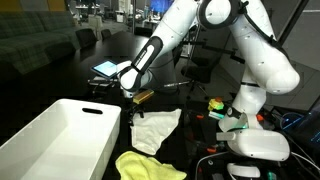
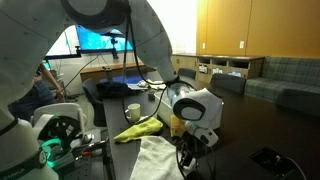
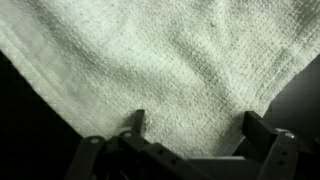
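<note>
A white towel [image 3: 160, 60] fills most of the wrist view, lying on a dark table. It also shows in both exterior views [image 1: 155, 128] [image 2: 165, 160]. My gripper [image 3: 198, 125] is open, its two fingers spread wide just above the towel near its edge, with nothing between them. In the exterior views the gripper [image 1: 133, 95] [image 2: 190, 138] hangs low over the towel's far end. I cannot tell if the fingertips touch the cloth.
A yellow cloth [image 1: 145, 165] [image 2: 140, 130] lies beside the towel. A large white bin [image 1: 60, 140] stands close by. A mug [image 2: 132, 111] and a monitor [image 2: 100, 40] are behind. Cables and a robot base [image 1: 255, 145] sit at the table's side.
</note>
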Available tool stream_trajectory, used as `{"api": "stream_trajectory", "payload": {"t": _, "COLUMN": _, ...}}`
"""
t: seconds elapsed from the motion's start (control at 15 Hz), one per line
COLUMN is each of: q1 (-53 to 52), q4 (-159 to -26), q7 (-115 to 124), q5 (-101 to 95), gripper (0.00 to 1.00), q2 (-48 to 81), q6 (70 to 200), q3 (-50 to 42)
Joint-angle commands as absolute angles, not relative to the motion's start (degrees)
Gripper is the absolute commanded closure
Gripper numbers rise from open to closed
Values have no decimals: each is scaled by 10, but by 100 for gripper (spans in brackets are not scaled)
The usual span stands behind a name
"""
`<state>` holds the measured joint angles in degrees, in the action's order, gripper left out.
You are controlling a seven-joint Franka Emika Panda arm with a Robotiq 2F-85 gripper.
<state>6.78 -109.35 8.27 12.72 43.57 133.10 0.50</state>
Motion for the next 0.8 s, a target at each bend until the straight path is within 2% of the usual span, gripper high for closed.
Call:
{"api": "stream_trajectory", "payload": {"t": 0.0, "q1": 60, "q4": -1062, "q7": 110, "q5": 141, "gripper": 1, "q2": 454, "q6": 1309, "q3": -5}}
{"api": "stream_trajectory", "payload": {"t": 0.27, "q1": 58, "q4": -1053, "q7": 129, "q5": 139, "gripper": 41, "q2": 455, "q6": 1296, "q3": -8}}
{"api": "stream_trajectory", "payload": {"t": 0.73, "q1": 59, "q4": -1065, "q7": 123, "q5": 130, "gripper": 95, "q2": 430, "q6": 1282, "q3": -12}}
